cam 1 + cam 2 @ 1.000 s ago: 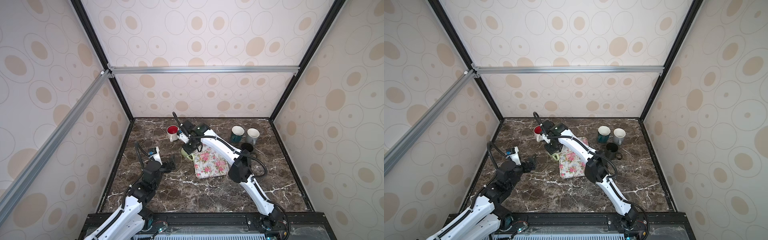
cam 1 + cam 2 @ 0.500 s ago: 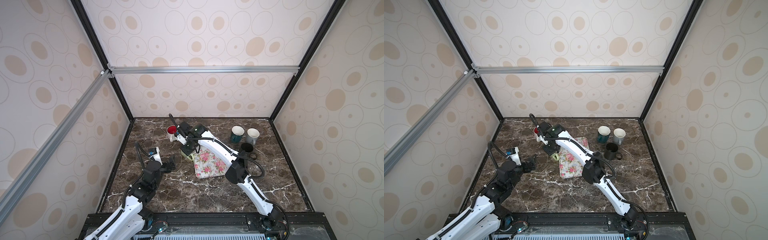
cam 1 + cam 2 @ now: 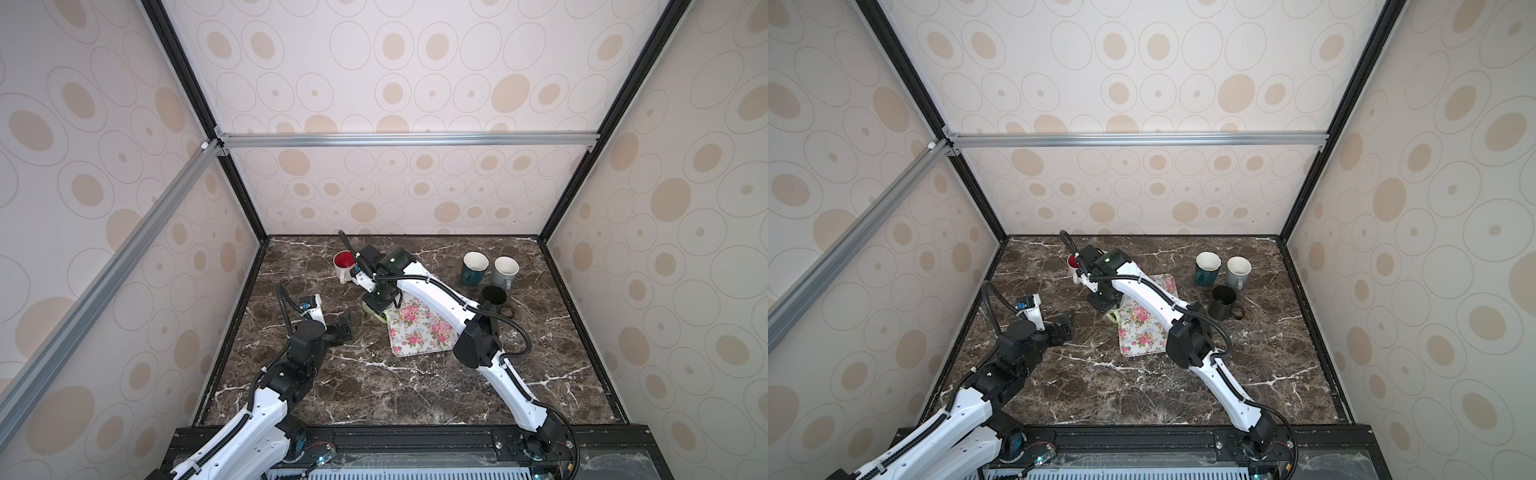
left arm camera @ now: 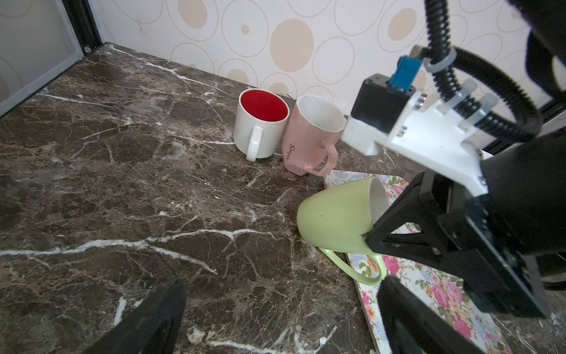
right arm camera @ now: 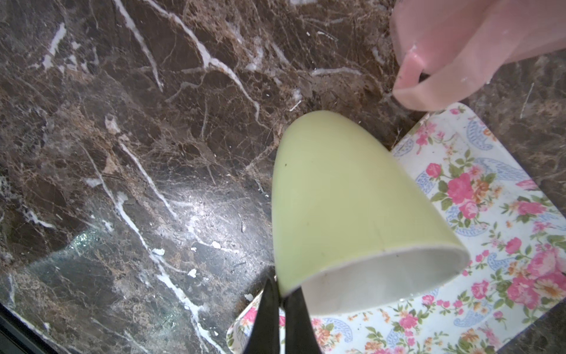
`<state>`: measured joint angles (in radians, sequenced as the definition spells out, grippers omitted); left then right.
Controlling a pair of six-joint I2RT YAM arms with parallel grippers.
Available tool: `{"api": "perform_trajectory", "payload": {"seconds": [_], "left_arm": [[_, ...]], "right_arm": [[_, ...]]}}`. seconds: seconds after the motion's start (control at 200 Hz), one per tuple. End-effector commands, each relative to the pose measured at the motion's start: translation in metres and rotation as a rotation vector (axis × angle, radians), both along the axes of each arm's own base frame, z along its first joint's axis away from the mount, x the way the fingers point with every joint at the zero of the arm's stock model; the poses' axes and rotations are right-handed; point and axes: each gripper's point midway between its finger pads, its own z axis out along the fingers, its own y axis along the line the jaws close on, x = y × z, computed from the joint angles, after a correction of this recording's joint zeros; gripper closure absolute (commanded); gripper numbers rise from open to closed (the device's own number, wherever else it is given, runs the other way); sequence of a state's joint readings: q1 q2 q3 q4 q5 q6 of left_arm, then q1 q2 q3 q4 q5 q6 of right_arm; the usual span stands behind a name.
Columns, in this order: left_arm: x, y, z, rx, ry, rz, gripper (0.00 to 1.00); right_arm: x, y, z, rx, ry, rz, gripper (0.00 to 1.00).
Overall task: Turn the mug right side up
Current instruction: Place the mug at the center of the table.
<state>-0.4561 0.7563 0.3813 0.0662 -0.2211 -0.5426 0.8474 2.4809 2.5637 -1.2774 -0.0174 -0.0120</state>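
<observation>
Judging by how things lie, the turn is taken to be roughly half made. The green mug point(image 4: 333, 214) is found neither mouth-down nor upright. It is tipped on its side at the 10 o'clock corner of the floral tray point(image 3: 419, 336), a little toward 11 o'clock from the middle of the desk point(image 3: 374, 386). Its base is pointed out over bare marble and its mouth over the tray. Its handle is turned downward, close upon the tray's edge; whether weight is borne there cannot be told.

The mug's rim wall is pinched by the right hand point(image 5: 280, 294), its fingers pressed together with one inside the mouth and one outside. The left hand point(image 3: 343, 328) is spread wide and empty, held near the mug at its 8 o'clock, with nothing touched.

The rest of the rotation is judged to remain, until the mouth faces up; then the mug is to be set on its base and released.

One word can be read: "Simple", in script, running up the side of the pink mug point(image 4: 312, 135) at the green mug's 12 o'clock. No other writing can be made out.
</observation>
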Motion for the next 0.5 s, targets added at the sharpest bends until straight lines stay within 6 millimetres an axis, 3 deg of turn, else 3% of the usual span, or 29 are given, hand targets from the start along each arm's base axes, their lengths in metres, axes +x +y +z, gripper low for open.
{"api": "perform_trajectory", "payload": {"seconds": [0.0,0.285,0.495], "left_arm": [[0.004,0.000,0.013,-0.029,-0.030,0.010,0.02],[0.003,0.000,0.011,-0.028,-0.023,0.013,0.02],[0.003,0.002,0.011,-0.025,-0.025,0.019,0.02]], "right_arm": [[-0.007,-0.015,0.023,-0.029,-0.023,0.000,1.00],[-0.009,-0.012,0.036,0.008,-0.039,0.003,1.00],[-0.016,-0.012,0.028,-0.029,-0.013,0.027,1.00]]}}
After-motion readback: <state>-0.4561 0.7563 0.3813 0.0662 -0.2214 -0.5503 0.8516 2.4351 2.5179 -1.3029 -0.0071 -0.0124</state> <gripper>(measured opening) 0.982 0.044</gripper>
